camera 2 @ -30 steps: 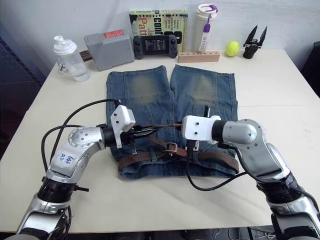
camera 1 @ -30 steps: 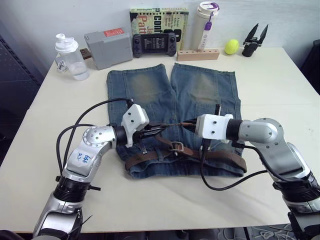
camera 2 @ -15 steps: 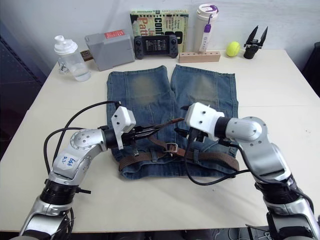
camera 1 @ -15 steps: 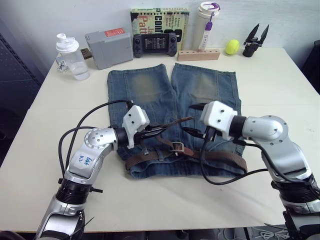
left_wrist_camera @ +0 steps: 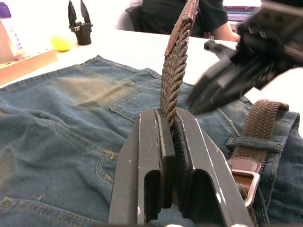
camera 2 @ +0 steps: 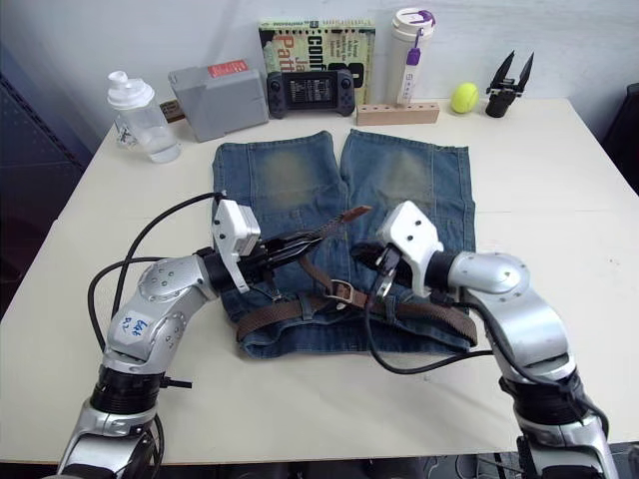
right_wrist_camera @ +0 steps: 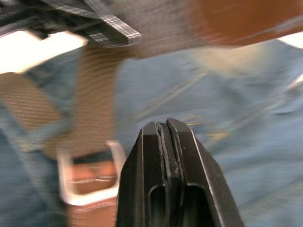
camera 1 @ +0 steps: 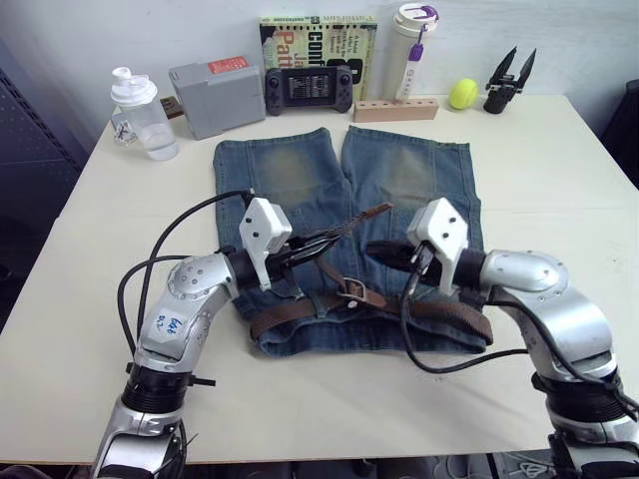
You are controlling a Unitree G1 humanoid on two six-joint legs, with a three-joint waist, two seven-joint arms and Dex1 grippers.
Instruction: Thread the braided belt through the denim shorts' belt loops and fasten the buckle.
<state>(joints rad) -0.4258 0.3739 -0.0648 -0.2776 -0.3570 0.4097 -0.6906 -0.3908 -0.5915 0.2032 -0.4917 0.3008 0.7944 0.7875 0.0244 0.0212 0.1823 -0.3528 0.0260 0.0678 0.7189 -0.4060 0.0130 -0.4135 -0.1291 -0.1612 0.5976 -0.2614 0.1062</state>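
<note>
Across the table's (camera 1: 90,249) middle, denim shorts (camera 1: 339,190) flat, faded blue, braided belt (camera 1: 344,225) along the waistband. Left gripper (camera 1: 312,242) clenched on the woven strap's free tail, lifted clear — probably for feeding through the silver buckle (camera 1: 352,291). Right gripper (camera 1: 384,251) pinched empty, just beside.

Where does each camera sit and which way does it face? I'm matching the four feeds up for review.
Left and right eye views: on the head, facing forward and down at the denim shorts; both arms show.
Left wrist view: on the left wrist, along the left gripper pinching the braided belt.
Right wrist view: on the right wrist, along the shut right gripper, toward the buckle.
Both wrist views share the belt, buckle and shorts.
</note>
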